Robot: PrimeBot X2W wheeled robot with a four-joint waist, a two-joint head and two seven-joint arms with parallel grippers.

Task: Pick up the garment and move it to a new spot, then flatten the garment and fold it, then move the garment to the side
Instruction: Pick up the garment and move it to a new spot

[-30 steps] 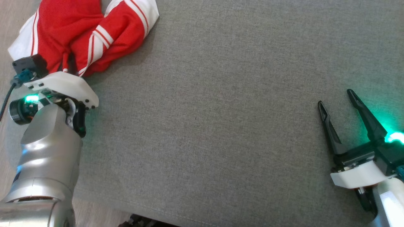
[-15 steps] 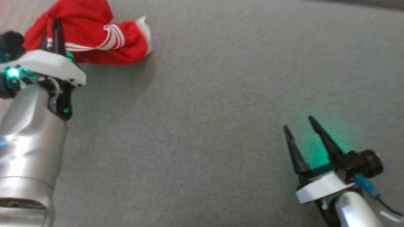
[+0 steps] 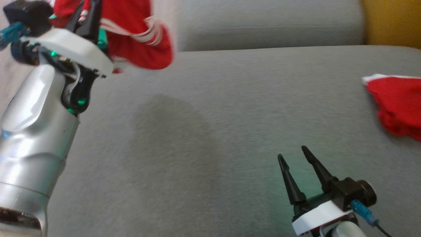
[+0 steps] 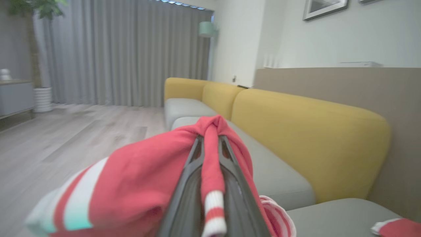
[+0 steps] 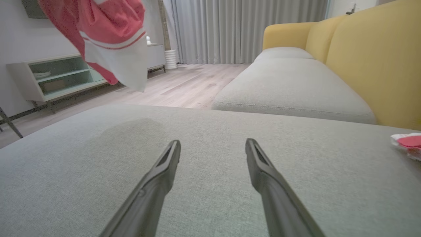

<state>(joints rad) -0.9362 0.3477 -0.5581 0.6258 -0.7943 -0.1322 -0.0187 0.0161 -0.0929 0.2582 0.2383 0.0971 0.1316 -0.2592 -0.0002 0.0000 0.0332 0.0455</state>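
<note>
Left gripper (image 4: 210,144) is up at the far left, fingers pinching the red-and-white garment (image 3: 138,33), which hangs clear above the grey sofa seat (image 3: 210,131), its shadow on the fabric below. Right gripper (image 3: 292,153) sits low over the seat, fingers spread. Another red cloth (image 3: 398,105) lies near the seat's right edge. Wrist views add the yellow backrest (image 4: 306,138), grey curtains (image 4: 115,49), wood floor (image 4: 65,131) and a pale shelf unit (image 5: 49,79).

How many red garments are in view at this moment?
2. One red-and-white garment hangs above the sofa cushion, pinched in the left hand. A second red garment lies on the cushion at the head view's right edge, partly cut off.
</note>
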